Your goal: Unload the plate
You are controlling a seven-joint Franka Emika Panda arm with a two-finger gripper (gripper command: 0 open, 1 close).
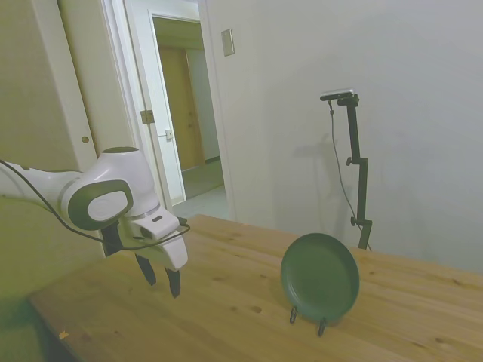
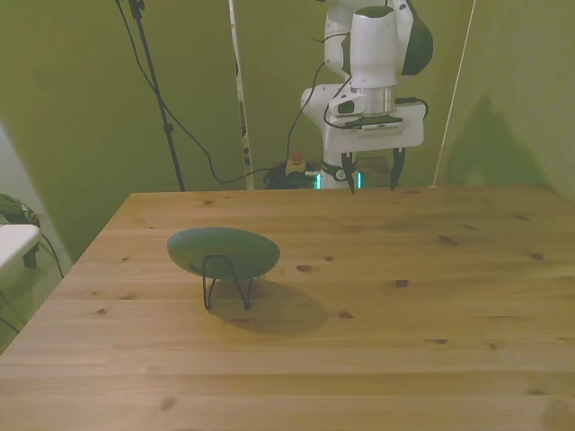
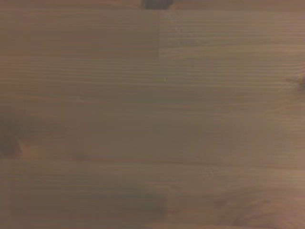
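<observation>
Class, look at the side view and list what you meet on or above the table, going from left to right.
Pincer → plate propped nearly upright in its wire stand; the table lies under both.

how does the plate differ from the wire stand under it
The plate is a solid, matte dark green disc; the wire stand is a thin black open loop. The plate leans tilted on edge, off the wood; the wire stand's feet rest on the table. Both sit together, apart from the hand.
</observation>
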